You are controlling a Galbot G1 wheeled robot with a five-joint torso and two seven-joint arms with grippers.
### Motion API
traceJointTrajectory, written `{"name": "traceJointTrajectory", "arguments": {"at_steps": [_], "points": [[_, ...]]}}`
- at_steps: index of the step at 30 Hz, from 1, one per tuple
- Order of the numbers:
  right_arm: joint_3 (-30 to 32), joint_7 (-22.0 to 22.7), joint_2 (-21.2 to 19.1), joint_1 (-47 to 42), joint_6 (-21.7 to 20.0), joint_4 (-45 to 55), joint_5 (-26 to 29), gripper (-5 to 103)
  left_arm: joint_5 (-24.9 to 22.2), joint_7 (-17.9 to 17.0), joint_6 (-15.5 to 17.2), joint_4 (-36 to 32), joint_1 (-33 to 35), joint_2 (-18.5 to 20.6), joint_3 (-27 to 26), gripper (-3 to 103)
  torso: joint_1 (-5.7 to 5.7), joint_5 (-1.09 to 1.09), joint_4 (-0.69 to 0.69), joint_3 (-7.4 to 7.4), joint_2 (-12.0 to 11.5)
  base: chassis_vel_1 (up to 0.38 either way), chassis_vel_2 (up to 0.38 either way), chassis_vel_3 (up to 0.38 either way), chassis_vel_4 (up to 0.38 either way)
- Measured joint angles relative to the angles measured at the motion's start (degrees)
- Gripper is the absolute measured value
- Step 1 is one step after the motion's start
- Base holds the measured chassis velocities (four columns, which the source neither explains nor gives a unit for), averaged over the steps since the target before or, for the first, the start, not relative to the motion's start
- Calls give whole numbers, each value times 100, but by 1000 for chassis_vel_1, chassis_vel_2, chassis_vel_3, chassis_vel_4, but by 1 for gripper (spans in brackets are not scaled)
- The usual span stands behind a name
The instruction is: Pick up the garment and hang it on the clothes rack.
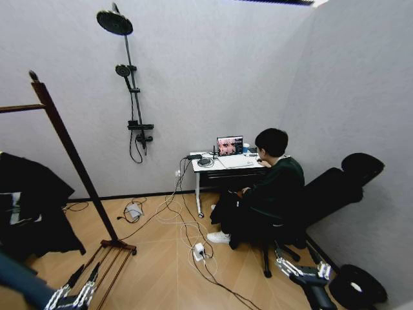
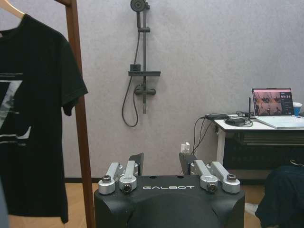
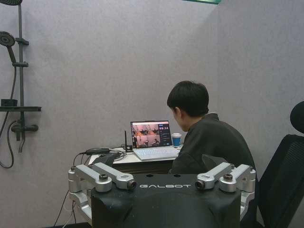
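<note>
Head view, garment: one black T-shirt (image 1: 29, 206) hangs at the left edge of the frame, below the rack's top bar.
Head view, clothes rack: one dark reddish-brown rack (image 1: 71, 161); one leaning post with a knob finial runs from the upper left down to a slatted base at the lower left, and the top bar leaves the frame at the left edge.
Head view, left gripper: one (image 1: 72, 295), at the bottom left, just beside the rack's base, holding nothing, fingers spread.
Head view, right gripper: one (image 1: 303, 268), at the bottom right, near the chair's foot, fingers apart and empty.
Left wrist view, garment: one T-shirt (image 2: 33, 123) with white print on its front, on one light wooden hanger (image 2: 10, 7) at the upper left, hanging clear of the gripper.
Left wrist view, rack post: one (image 2: 80, 118), just beside the shirt's sleeve.
Left wrist view, left gripper: (image 2: 161, 164) two fingers parted, nothing between them.
Right wrist view, right gripper: (image 3: 161, 178) finger links splayed wide, empty.
Other things: one shower set (image 1: 126, 77) on the wall, one desk (image 1: 222, 165), one laptop (image 1: 230, 146).
</note>
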Motion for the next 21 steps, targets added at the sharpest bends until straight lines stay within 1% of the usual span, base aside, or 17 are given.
{"name": "traceJointTrajectory", "arguments": {"at_steps": [5,6,9,10,12,13,15,17,18,19,20,21], "points": [[0,0,0,0,0,0,0,100,0,2,0,0,0,0,0,46,0,3,-2,0,0,279,-272,-269,271],[1,0,0,0,0,0,0,100,0,0,0,0,0,0,0,46,0,-1,0,0,0,333,-317,-318,323],[1,0,0,0,0,0,0,100,0,4,0,0,0,0,0,46,0,3,-1,0,0,352,-337,-345,333],[0,0,0,0,0,0,0,100,0,0,0,0,0,0,0,46,0,-2,-1,0,0,366,-365,-348,373],[1,0,0,0,0,1,0,100,0,0,0,0,0,0,0,46,-1,-4,-1,-1,1,363,-357,-348,373],[0,0,0,0,0,0,0,100,0,2,0,0,0,0,0,46,-2,5,-1,-1,1,360,-357,-379,351],[1,0,0,0,1,0,0,100,0,4,0,0,0,0,1,46,-1,5,-1,-1,1,356,-357,-378,362],[1,0,0,0,1,1,0,100,0,-1,0,0,0,0,0,46,-2,-7,0,-1,2,339,-375,-353,380],[1,0,0,0,1,1,0,100,0,-3,0,0,0,0,0,46,-3,2,-1,-2,2,361,-365,-328,342],[1,0,0,0,1,1,0,100,0,-3,0,0,0,0,0,46,-3,2,-1,-2,2,361,-365,-328,342],[2,0,0,0,1,0,0,100,0,4,0,-1,0,0,0,46,-1,8,-1,-1,1,358,-343,-356,342],[0,0,0,0,0,0,0,100,0,0,0,0,0,0,0,46,1,-1,-2,0,-1,358,-369,-379,368]]}}
